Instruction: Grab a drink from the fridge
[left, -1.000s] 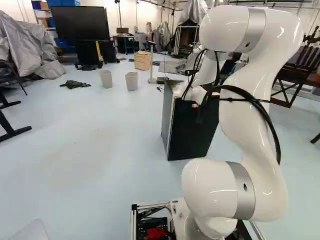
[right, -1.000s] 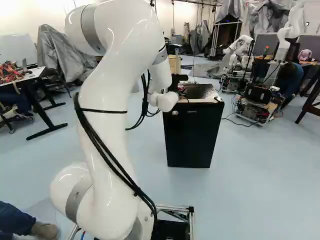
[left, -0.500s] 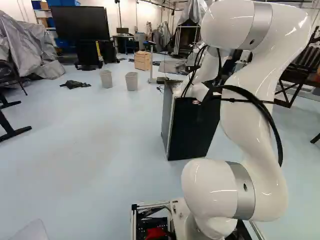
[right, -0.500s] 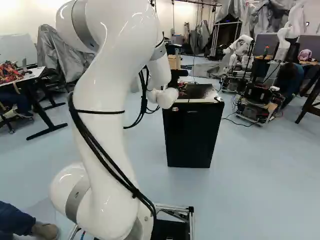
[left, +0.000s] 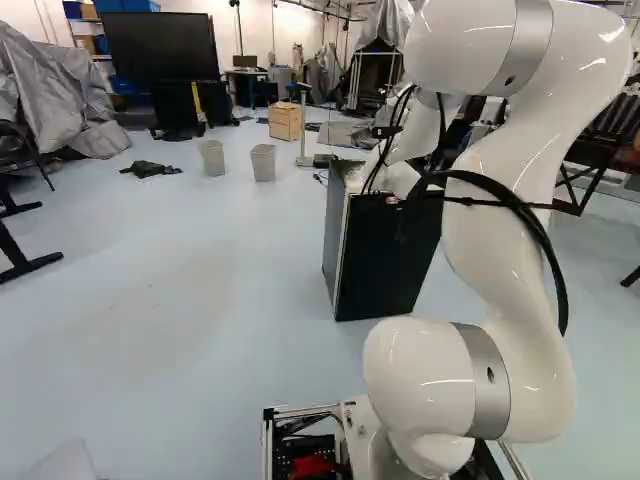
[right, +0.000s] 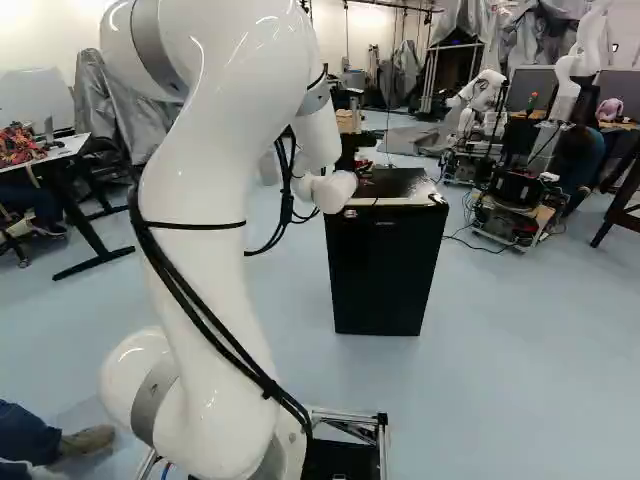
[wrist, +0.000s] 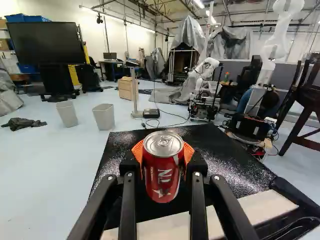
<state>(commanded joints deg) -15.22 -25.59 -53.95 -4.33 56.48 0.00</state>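
The black gripper (right: 349, 150) shows partly behind the white wrist in the right base view, at the near left edge of the fridge top. In the wrist view both orange pads of my gripper (wrist: 163, 156) press on a red can (wrist: 161, 177) from two sides, so it is shut on the can. The can stands upright between the fingers, its silver lid uppermost. Beyond and below it lies the dark top of the small black fridge (wrist: 235, 160). The front of the fridge (right: 385, 270) looks closed; its inside is hidden.
Another robot (right: 485, 105) and a wheeled base with equipment (right: 510, 205) stand beyond the fridge to its right. Two grey bins (left: 263, 162) and a wooden drawer box (left: 285, 120) are farther off. A table (right: 60, 150) stands at the left of the right base view.
The arm's upper part has drawn back a little, leftward in the right base view and rightward in the left one. The base and fridge have stayed still.
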